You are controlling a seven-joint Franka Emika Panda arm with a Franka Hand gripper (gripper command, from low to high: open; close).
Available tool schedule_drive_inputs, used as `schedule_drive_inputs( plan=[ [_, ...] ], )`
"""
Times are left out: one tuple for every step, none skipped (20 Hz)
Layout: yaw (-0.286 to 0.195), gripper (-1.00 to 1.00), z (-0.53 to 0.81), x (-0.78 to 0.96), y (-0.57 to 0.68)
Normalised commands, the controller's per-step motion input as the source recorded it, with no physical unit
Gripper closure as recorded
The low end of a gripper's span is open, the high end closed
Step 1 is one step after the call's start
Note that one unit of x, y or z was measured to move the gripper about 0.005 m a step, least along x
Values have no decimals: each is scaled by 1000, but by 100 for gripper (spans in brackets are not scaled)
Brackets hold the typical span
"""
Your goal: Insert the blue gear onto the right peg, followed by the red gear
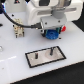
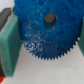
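hand (image 2: pixel 42 42), toothed bright-blue blue gear (image 2: pixel 45 35)

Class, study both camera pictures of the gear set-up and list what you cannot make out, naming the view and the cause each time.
- Blue gear: its upper part is cut off by the wrist view's edge; in the exterior view the arm covers only its upper part.
- Pincer: its fingers are hidden by the arm's body in the exterior view; in the wrist view only one green pad shows clearly.
- Red gear: a small, blurred patch in the exterior view.
- Right peg: too small to see detail.
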Motion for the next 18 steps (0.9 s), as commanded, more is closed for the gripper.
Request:
schedule_drive_inputs(
  plan=[
    [0, 100, 552, 420, -28],
    [0, 100, 564, 360, -97],
    [0, 100, 567, 474, 5],
    [0, 100, 546, 517, -4],
    [0, 100, 507, 566, -18],
    [0, 100, 529, 595, -48],
    [0, 100, 526, 645, -45],
    [0, 100, 515, 662, -89],
    [0, 100, 508, 714, -81],
    [0, 100, 434, 714, -107],
    [0, 100, 428, 748, -79],
    [0, 100, 433, 698, -115],
    [0, 100, 390, 707, -198],
    [0, 100, 371, 693, -254],
    [0, 100, 350, 687, -292],
    [0, 100, 326, 725, -271],
    [0, 100, 256, 725, -308],
    [0, 100, 223, 741, -292]
  ],
)
